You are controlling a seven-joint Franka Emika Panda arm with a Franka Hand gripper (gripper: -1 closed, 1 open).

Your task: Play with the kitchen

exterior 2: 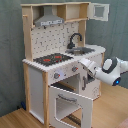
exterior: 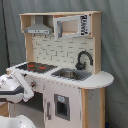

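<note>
The kitchen (exterior: 65,50) (exterior 2: 35,80) is a tall white and light-wood toy unit, seen in both exterior views. It has a black-red hob (exterior 2: 50,59), a black faucet (exterior: 82,59), a steel sink (exterior: 70,74) and a grey hood (exterior 2: 50,20). In the second exterior view its oven door (exterior 2: 70,102) hangs open, swung out sideways below the knobs (exterior 2: 65,72). My white arm reaches in from the second exterior view's right. The gripper (exterior 2: 86,79) (exterior: 31,91) is at the front panel, level with the knobs, just above the open door's right corner.
A grey curtain hangs behind the kitchen. Wooden floor (exterior 2: 15,117) shows in front. A small upper cabinet door (exterior 2: 100,11) stands open at the top right. A lower door with a dark window (exterior: 61,107) sits under the sink. A white rounded shape (exterior: 10,122) lies at the bottom left.
</note>
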